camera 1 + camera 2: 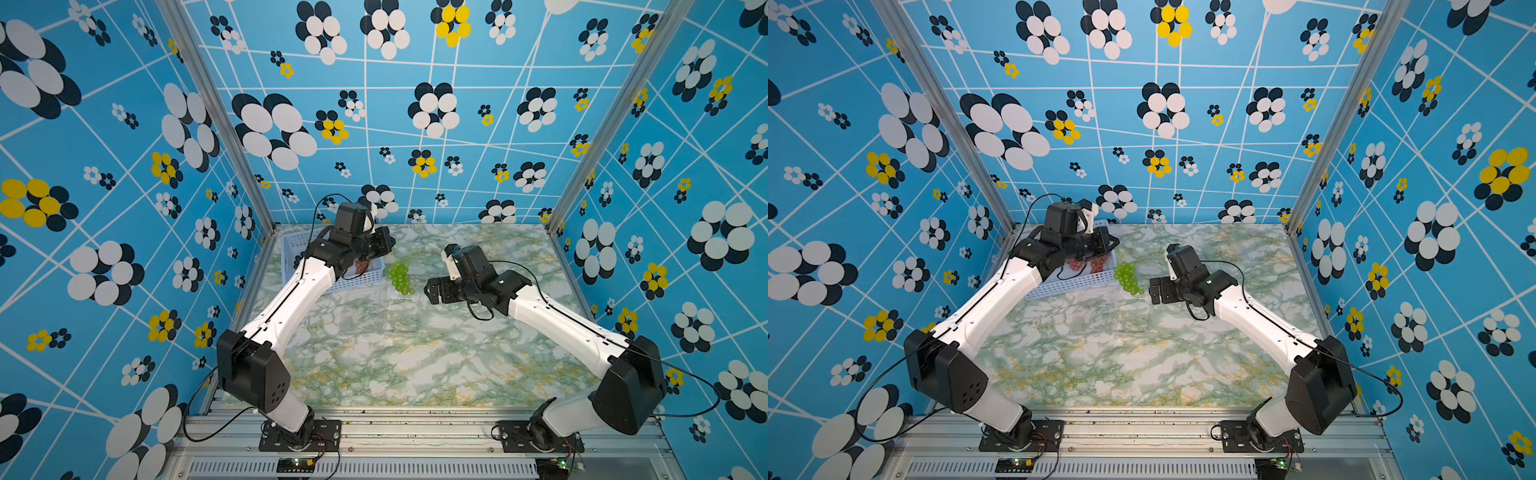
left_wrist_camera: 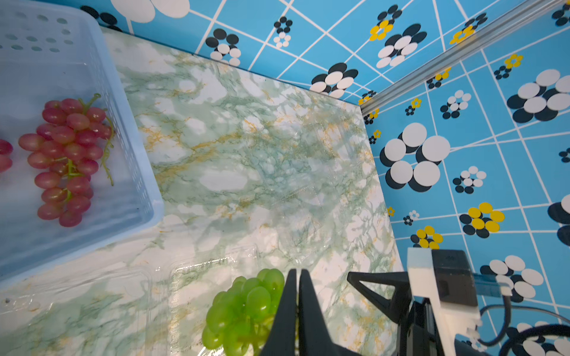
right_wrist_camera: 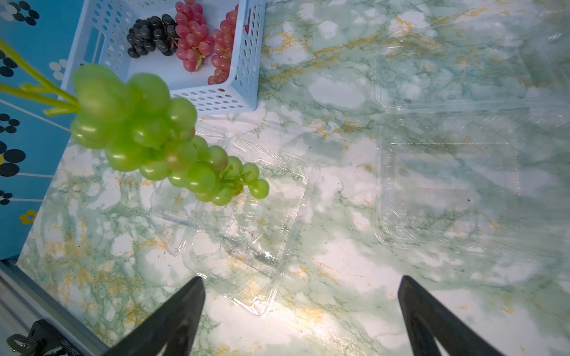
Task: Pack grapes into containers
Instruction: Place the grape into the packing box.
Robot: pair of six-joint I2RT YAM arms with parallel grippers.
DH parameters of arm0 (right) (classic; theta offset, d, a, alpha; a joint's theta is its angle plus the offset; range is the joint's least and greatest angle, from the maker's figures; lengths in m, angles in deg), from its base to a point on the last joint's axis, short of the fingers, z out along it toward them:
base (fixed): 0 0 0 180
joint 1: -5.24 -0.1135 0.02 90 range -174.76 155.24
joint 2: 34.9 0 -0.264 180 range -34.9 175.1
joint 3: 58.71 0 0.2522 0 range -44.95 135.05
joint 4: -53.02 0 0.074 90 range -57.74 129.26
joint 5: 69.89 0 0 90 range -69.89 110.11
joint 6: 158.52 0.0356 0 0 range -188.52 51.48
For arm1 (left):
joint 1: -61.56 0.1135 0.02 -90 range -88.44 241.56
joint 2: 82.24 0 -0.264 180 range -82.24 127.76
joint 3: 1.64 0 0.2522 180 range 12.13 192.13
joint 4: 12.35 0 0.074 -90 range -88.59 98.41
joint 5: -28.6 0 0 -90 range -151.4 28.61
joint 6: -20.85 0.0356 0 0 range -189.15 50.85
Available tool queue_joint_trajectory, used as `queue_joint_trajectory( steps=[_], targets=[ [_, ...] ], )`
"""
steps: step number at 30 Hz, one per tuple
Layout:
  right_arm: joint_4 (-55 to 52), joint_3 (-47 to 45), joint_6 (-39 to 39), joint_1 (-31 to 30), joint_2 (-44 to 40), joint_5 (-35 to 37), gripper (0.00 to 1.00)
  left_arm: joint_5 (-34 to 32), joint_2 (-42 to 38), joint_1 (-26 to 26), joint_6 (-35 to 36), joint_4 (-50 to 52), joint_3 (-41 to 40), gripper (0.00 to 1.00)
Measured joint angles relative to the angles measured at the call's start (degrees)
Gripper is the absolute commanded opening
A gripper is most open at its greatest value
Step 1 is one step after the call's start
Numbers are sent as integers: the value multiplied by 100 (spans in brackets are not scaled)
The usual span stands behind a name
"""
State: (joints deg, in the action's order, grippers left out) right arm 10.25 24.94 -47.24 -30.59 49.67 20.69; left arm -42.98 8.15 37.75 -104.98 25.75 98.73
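The green-and-white marbled table (image 1: 415, 365) bore a pale blue basket (image 1: 357, 284) at its far left corner. A clear container (image 3: 246, 234) lay just beside the basket, and a second container (image 3: 447, 185) lay near the first, farther from the basket.

I see the green bunch (image 3: 148, 138) glossy yellow-green; upper left, pinkish-red bunches (image 3: 192, 34), a blue-black bunch (image 3: 151, 35), a pale blue hole-dotted basket (image 3: 216, 95). Containers (image 3: 246, 215) clear. Table (image 1: 395, 365) green-white marble, gold-veined. Walls (image 1: 374, 104) blue, white-lined, flowered.
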Motion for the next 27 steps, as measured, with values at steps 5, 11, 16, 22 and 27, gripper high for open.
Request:
queue_joint_trajectory(
  steps=[5,11,16,22,27],
  targets=[
    [26,-201,48,-2,-101,42,99,-2,-17,-223,-109,-114,-525,0],
    [142,-356,61,-2,-101,42,99,0,-17,-369,-293,-400,-1137,0],
    [210,-461,63,-2,-101,61,99,4,-17,-514,-431,-699,-1438,0],
    [273,-479,63,-2,-83,61,99,11,109,-647,-584,-1060,-1731,0],
    [291,-494,63,-2,-55,61,99,11,289,-664,-667,-1300,-1976,0]
  ],
)
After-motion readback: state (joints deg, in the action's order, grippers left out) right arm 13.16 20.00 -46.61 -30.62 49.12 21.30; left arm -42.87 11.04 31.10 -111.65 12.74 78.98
